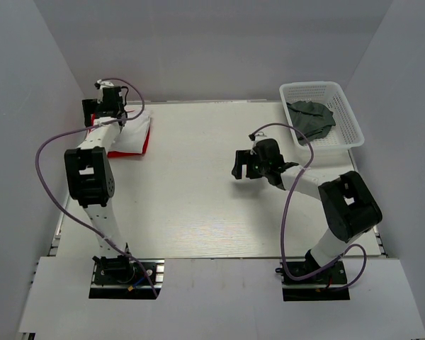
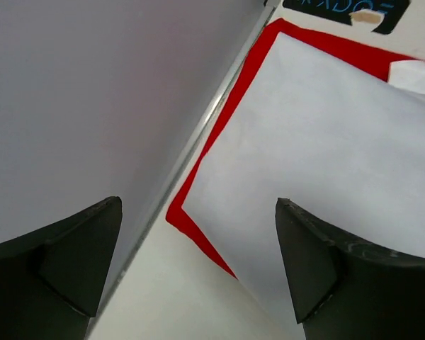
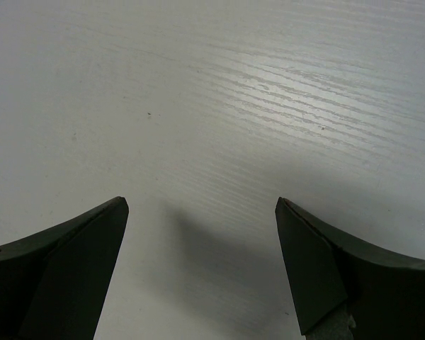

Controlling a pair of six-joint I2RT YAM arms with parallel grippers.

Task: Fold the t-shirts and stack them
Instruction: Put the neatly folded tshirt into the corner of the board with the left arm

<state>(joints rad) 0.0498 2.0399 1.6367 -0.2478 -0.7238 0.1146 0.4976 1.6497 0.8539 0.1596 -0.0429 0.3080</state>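
Left end effector [image 2: 198, 207] wide open, empty, over white t-shirt [image 2: 326, 142].

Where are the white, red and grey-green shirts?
white shirt [image 2: 319, 163]: left wrist view, middle of its top face.
red shirt [image 2: 340, 47]: left wrist view, strip showing beyond the white one.
grey-green shirt [image 1: 312, 119]: top view, middle of the bundle.

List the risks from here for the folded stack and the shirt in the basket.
1. The open left gripper hangs over the white folded t-shirt lying on the bright red t-shirt; lifting away carelessly could snag cloth and skew the stack.
2. The dark grey-green t-shirt sits crumpled in the white plastic lattice basket; the open right gripper might catch the lattice or drag the basket.
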